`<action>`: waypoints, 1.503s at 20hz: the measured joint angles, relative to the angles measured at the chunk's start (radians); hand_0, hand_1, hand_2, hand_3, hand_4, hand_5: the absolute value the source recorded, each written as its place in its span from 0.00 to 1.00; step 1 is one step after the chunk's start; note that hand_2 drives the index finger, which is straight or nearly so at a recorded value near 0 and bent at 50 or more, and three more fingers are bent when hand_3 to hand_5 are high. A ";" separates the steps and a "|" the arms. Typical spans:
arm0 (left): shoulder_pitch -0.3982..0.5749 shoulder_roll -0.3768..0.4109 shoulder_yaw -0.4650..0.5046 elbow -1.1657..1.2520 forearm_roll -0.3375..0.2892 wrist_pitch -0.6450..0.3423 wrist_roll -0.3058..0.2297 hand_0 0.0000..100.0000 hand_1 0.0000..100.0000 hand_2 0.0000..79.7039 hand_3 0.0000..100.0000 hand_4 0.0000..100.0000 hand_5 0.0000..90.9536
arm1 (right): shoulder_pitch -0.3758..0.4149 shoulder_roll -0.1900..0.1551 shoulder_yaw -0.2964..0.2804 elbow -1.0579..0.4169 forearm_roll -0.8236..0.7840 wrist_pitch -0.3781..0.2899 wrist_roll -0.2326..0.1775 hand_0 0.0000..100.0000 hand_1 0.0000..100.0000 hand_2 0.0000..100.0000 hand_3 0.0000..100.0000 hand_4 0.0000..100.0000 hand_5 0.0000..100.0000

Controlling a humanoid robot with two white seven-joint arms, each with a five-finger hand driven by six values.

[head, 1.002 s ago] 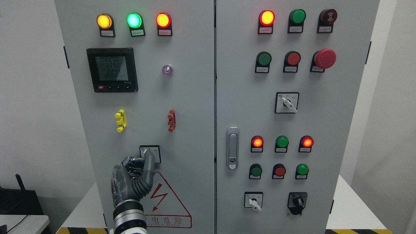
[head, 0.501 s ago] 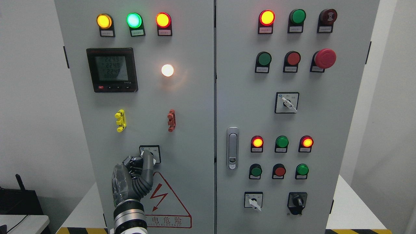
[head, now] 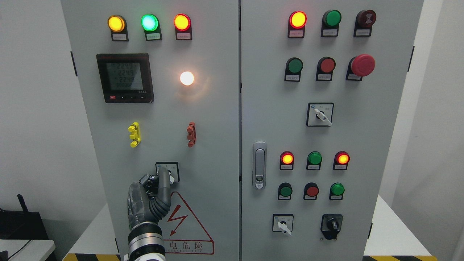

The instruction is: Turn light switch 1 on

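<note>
The light switch (head: 171,172) is a small rotary selector on a square plate, low on the left cabinet door (head: 217,145). Its white knob points down to the right. My left hand (head: 161,178) comes up from the bottom edge. Most of its fingers are curled and one finger is stretched up against the left side of the knob, covering part of the plate. The round lamp (head: 187,78) above, right of the black meter (head: 125,78), glows bright white. The right hand is out of view.
Yellow (head: 134,134) and red (head: 191,134) clips stick out of the left door above the switch. A red warning triangle (head: 185,228) lies beside my wrist. The right door (head: 362,145) carries lit indicators, push buttons, a red mushroom button (head: 363,65), three selectors and a handle (head: 259,165).
The round lamp was dark one second ago and is now lit. The switch knob has turned to point down-right. My left hand has stayed in about the same place and its finger is still stretched up.
</note>
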 measured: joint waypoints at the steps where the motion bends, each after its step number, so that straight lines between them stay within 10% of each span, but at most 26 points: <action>1: 0.000 0.000 0.000 0.000 0.001 0.000 0.000 0.48 0.26 0.80 0.76 0.77 0.69 | 0.000 0.000 0.000 0.000 0.000 0.000 0.000 0.12 0.39 0.00 0.00 0.00 0.00; 30: 0.037 0.003 -0.001 -0.023 -0.002 -0.010 0.001 0.27 0.31 0.80 0.76 0.77 0.69 | 0.000 0.000 0.000 0.000 0.000 0.000 0.000 0.12 0.39 0.00 0.00 0.00 0.00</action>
